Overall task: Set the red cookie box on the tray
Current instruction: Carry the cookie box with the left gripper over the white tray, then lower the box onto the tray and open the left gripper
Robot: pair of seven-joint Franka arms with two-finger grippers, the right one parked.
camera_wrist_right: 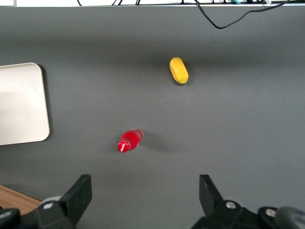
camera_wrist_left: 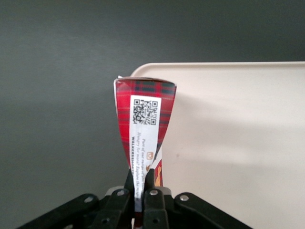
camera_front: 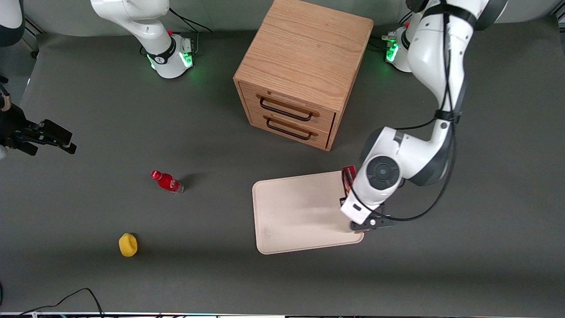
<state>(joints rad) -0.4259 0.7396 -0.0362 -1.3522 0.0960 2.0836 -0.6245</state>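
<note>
The red cookie box is a narrow dark-red tartan box with a white QR label. My left gripper is shut on it and holds it on edge over the rim of the pale cream tray. In the front view the left gripper hangs over the tray's edge at the working arm's end, and only the box's end shows past the wrist. I cannot tell whether the box touches the tray.
A wooden two-drawer cabinet stands farther from the front camera than the tray. A small red bottle and a yellow object lie toward the parked arm's end of the table.
</note>
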